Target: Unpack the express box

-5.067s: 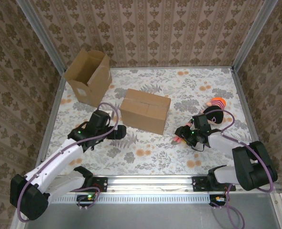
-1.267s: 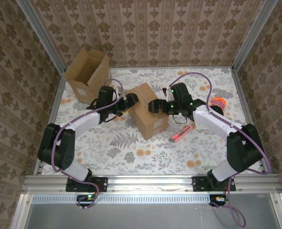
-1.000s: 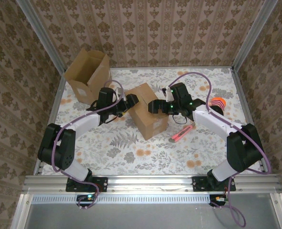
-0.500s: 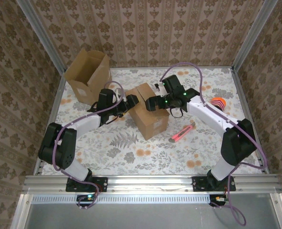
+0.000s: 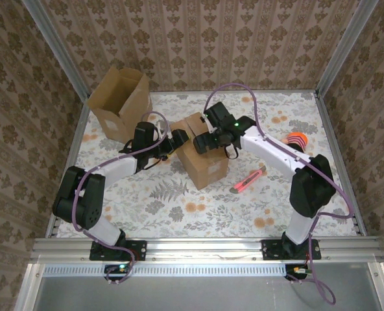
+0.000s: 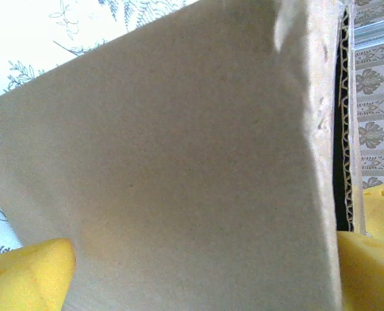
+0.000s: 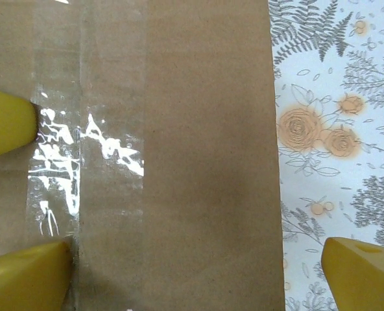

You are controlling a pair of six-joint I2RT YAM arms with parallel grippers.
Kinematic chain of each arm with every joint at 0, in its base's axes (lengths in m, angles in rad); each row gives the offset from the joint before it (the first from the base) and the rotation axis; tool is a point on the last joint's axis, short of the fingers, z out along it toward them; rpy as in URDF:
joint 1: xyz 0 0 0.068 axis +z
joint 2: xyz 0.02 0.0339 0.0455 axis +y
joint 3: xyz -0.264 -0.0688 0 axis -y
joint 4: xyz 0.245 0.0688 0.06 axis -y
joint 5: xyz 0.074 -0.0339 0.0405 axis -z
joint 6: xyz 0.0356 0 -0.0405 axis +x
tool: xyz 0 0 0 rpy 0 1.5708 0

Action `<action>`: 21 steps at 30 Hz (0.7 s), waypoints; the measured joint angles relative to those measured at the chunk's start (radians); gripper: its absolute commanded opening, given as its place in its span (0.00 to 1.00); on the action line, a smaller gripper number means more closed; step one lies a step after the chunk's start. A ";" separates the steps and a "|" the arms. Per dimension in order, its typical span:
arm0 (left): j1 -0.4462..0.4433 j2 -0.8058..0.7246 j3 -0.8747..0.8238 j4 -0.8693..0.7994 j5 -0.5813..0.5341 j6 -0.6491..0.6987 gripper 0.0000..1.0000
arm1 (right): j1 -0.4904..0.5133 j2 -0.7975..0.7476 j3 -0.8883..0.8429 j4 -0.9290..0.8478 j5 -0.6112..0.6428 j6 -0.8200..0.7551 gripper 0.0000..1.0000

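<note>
Left gripper [image 5: 179, 138] is seen at centre-left of the top view, jaws spread wide, set at the left end of the closed brown cardboard box [image 5: 206, 162]. That box sits approx. mid-frame on the floral-patterned table [image 5: 179, 201]. In the left wrist view the left gripper [image 6: 195, 278] has the box's plain side [image 6: 166, 162] across most of the frame. One yellow fingertip [image 6: 23, 272] is seen at lower left and the other at lower right, w/ the cardboard between them. A dark gap between flap edges is seen at upper right. Whether the pads touch the cardboard cannot be told.

Right gripper [image 5: 202, 144] is held over the box top, just above mid-frame in the top view, likewise spread wide w/ nothing pinched. In the right wrist view the right gripper [image 7: 192, 278] looks down on the box top [image 7: 205, 129]. A clear tape strip [image 7: 82, 149] runs top to bottom at the left. One fingertip [image 7: 23, 278] is seen at lower left by the tape, the other at lower right over the table, past the box edge. A further yellow tip is seen at mid-left; whose it is cannot be told.

An open brown cardboard box [image 5: 117, 103] stands at upper left, apart from the closed one. A red utility knife [image 5: 247, 182] lies just right of the closed box. An orange-and-black plush toy [image 5: 297, 139] lies near the right edge.
</note>
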 measured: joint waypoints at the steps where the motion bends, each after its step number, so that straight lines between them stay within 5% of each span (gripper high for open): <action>1: 0.000 0.000 -0.003 0.004 0.000 -0.003 1.00 | 0.006 0.006 0.010 -0.008 0.019 -0.004 0.97; 21: -0.061 0.039 -0.069 0.196 -0.006 -0.046 1.00 | 0.087 0.115 0.182 -0.164 0.414 -0.058 0.90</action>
